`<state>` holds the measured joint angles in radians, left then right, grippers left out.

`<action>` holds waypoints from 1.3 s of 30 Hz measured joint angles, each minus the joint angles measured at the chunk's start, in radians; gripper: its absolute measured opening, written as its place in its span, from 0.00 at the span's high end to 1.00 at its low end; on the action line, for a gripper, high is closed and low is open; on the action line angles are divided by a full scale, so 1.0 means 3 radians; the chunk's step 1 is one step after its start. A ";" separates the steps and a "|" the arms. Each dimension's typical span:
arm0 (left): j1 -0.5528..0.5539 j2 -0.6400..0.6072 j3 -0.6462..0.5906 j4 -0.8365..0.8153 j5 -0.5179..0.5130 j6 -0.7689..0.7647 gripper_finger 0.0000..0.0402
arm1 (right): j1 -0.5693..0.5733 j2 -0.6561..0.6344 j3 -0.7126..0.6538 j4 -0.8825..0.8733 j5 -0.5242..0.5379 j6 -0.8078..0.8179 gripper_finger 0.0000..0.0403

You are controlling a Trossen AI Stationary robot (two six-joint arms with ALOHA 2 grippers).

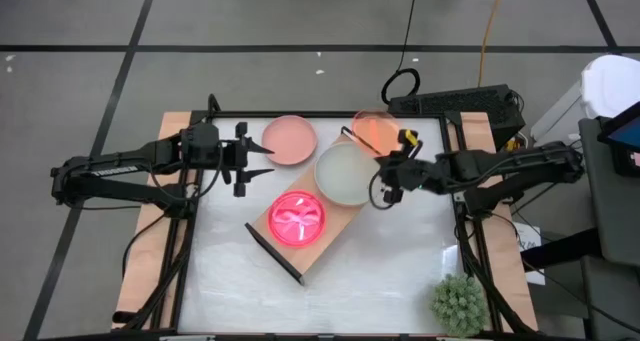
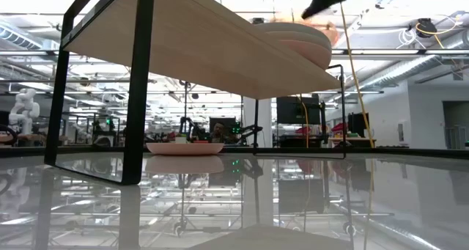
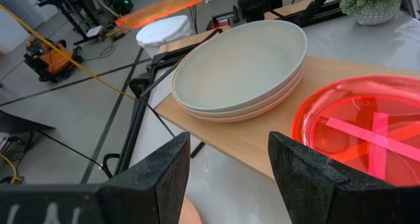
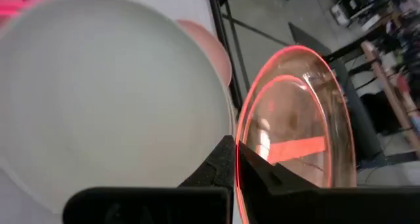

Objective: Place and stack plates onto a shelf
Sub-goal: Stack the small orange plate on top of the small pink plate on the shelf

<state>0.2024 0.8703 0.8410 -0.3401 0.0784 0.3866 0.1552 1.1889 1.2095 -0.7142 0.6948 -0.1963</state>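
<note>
The long light-wood shelf with thin black metal frame ends [image 1: 315, 243] lies slantwise across the middle of my white tabletop [image 1: 400, 271]. On it sits a translucent neon pink plate [image 1: 298, 219] toward its near end, and a stack of pale grey plate [image 1: 345, 172] over a beige plate [image 3: 262, 106] toward its far end; the left wrist view shows the two nested, the beige rim peeking out underneath. My right gripper [image 4: 235, 159] is clenched on the rim of the translucent orange plate [image 1: 374, 129], holding it tilted on edge in the air just beyond the grey stack, above the far edge of the table. A matte dusty pink plate [image 1: 289, 139] rests flat on the tabletop, off the shelf, near the far edge and just beside my left gripper [image 1: 262, 159]. That left gripper is released, its two dark fingers [image 3: 161, 178] spread wide with nothing between them, pointing toward the shelf from the left. A spiky green plant [image 1: 459, 303] stands at the near right corner of the table, well apart from everything else.
</note>
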 joint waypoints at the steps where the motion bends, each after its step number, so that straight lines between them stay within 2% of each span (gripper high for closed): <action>1: -0.0001 0.0000 0.0000 -0.0001 0.0000 0.0000 0.47 | 0.0055 0.0065 0.0077 -0.0020 0.0047 -0.0002 1.00; 19: 0.0000 0.0000 0.0000 -0.0029 0.0000 -0.0022 0.47 | 0.0806 0.1055 0.1023 0.0197 0.0033 -0.0216 1.00; 25: 0.0000 -0.0001 0.0000 -0.0028 0.0000 -0.0026 0.47 | 0.0953 0.1207 0.1069 0.0450 -0.0076 -0.0308 1.00; 39: 0.0000 -0.0001 -0.0001 -0.0018 0.0000 -0.0013 0.47 | 0.0955 0.1517 0.1070 0.0971 -0.0535 -0.0432 1.00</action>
<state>0.2024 0.8700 0.8406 -0.3455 0.0784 0.3828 0.4419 1.6440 1.5307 -0.4230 0.5344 -0.3259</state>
